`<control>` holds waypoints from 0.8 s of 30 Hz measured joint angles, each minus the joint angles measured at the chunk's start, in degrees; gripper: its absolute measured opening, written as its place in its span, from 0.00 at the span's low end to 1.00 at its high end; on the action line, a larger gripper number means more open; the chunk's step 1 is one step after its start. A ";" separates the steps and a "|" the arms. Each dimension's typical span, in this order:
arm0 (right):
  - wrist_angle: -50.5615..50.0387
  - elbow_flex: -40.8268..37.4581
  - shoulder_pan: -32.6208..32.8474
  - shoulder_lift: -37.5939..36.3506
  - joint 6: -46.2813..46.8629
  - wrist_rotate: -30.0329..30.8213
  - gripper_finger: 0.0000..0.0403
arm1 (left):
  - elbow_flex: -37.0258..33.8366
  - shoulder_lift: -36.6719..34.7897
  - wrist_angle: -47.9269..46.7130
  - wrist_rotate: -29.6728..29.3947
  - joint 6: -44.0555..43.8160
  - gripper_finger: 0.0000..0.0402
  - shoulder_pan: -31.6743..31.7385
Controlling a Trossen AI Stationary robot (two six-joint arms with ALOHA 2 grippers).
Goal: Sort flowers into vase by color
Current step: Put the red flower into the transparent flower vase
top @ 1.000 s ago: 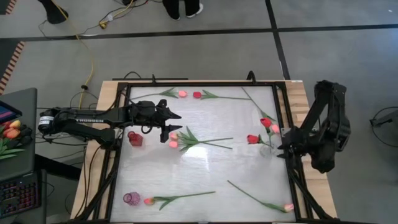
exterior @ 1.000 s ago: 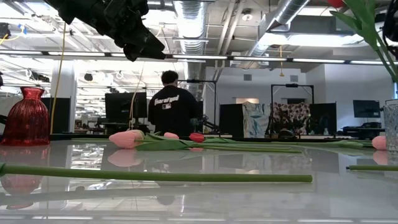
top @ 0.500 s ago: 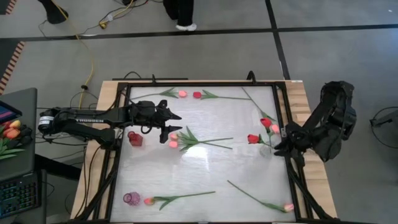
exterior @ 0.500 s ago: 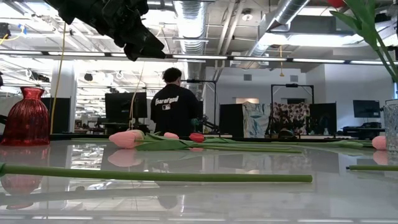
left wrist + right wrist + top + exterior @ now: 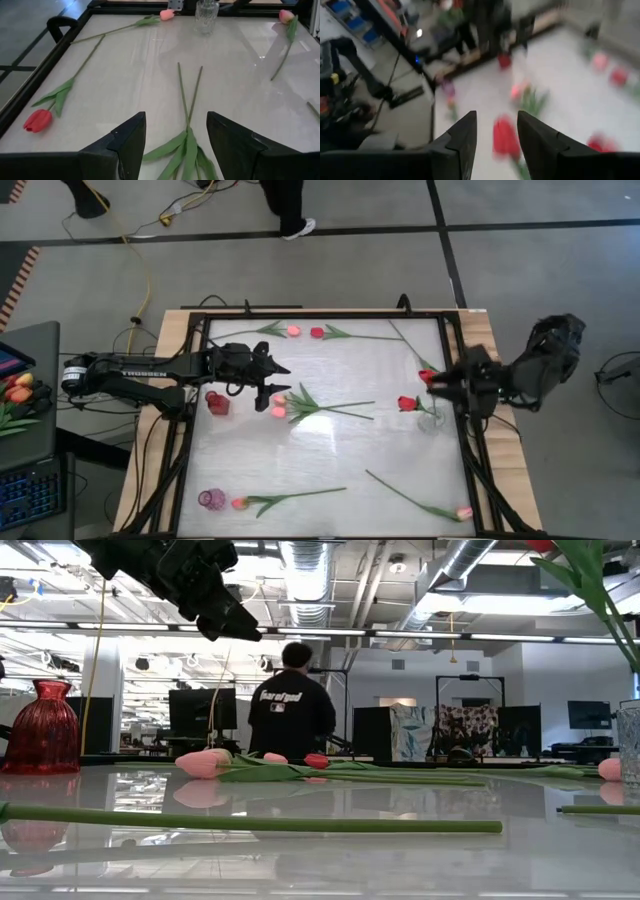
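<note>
The left gripper (image 5: 281, 383) hung with its fingers apart above two pink tulips (image 5: 279, 405) on the white surface (image 5: 330, 455). The red vase (image 5: 217, 402) stood beside it. Farther off, the right gripper (image 5: 437, 376) had open fingers over a red tulip (image 5: 428, 377) in the clear vase (image 5: 430, 418).

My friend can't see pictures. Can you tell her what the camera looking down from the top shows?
Two dark robot arms reach over a white table scattered with tulips lying flat. The left gripper hovers open over a pair of pink tulips beside a small red vase. The right gripper is by the clear vase holding red flowers.
</note>
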 joint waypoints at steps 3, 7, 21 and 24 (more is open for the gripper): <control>6.23 0.52 -3.67 -0.02 -13.15 6.07 0.41 | 0.00 0.00 0.02 0.00 0.16 0.49 0.00; 7.60 0.52 -9.46 0.02 -21.00 19.63 0.41 | 0.00 0.00 0.02 0.00 -0.02 0.49 0.00; -8.65 -5.00 -50.28 -1.81 -8.50 4.14 0.41 | 0.00 0.00 -0.46 -2.04 -1.22 0.49 0.00; 3.38 -10.62 -58.66 -0.92 -15.94 -7.10 0.41 | 0.00 0.00 -0.09 -3.42 -0.97 0.49 0.43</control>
